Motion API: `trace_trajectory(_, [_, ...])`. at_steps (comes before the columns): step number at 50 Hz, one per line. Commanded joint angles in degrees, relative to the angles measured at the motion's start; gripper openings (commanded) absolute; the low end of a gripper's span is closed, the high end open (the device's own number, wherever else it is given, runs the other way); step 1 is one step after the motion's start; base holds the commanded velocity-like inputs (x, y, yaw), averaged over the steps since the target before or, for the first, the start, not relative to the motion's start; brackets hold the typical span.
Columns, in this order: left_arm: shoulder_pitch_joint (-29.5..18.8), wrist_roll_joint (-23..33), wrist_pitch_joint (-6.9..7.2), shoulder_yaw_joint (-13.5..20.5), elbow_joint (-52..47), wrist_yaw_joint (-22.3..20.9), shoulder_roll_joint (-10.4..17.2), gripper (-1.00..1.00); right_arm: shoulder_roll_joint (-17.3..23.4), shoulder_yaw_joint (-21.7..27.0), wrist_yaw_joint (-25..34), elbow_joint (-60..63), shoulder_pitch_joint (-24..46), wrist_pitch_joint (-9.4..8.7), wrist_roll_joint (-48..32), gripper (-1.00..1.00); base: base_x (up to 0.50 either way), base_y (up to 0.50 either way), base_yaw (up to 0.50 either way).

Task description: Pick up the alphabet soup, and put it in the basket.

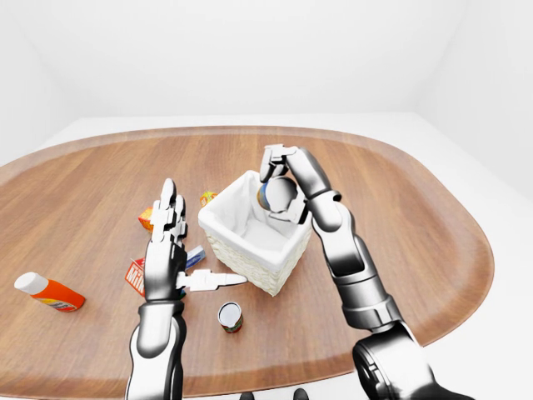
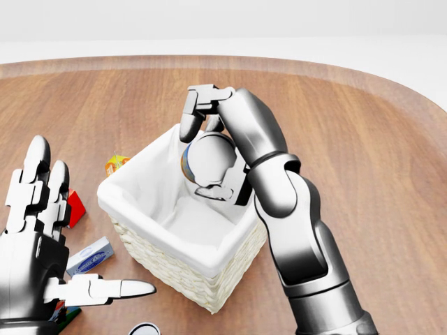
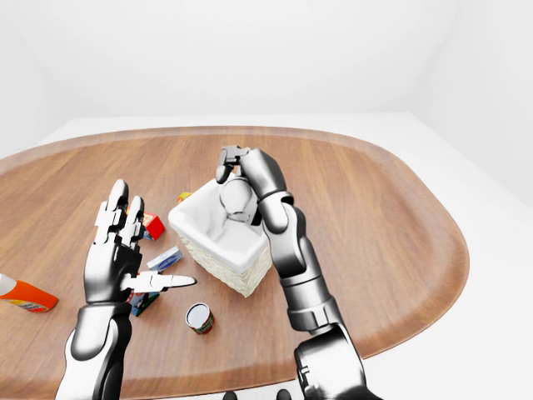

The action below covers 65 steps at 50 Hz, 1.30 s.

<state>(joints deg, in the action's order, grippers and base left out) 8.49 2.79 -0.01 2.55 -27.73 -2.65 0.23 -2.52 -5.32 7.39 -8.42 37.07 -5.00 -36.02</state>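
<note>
Placing step: right hand (image 2: 209,150) fingers clamped round the alphabet soup (image 2: 204,159), held on its side above the basket (image 2: 133,187) opening. Left hand (image 2: 35,237) splayed wide, empty. Next: lower slightly, then release.

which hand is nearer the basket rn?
Right. The right hand holds the alphabet soup over the basket opening. The left hand stands open beside the basket, to its left in the head view, apart from it.
</note>
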Motion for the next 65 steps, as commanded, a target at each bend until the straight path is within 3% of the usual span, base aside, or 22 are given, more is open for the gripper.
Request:
trace_trajectory(1, [-0.09,-0.01,0.04,0.02,0.06,0.01,0.02,1.0,0.99,0.58,-0.05,-9.59,4.87,0.0,0.06,-1.0,0.0,0.0,0.0])
trace_trajectory(19, [-0.06,0.08,-0.28,-0.08,0.4,0.07,0.02,1.0,1.74,1.29,-1.1,-22.39,10.23,0.0,-0.39,-1.0,0.0,0.0,0.0])
trace_trajectory(65, [0.03,-0.1,-0.45,0.2,0.48,-0.08,0.02,1.0,-1.3,0.14,-1.98,-35.4,13.81,0.0,-0.91,-1.0,0.0,0.0,0.0])
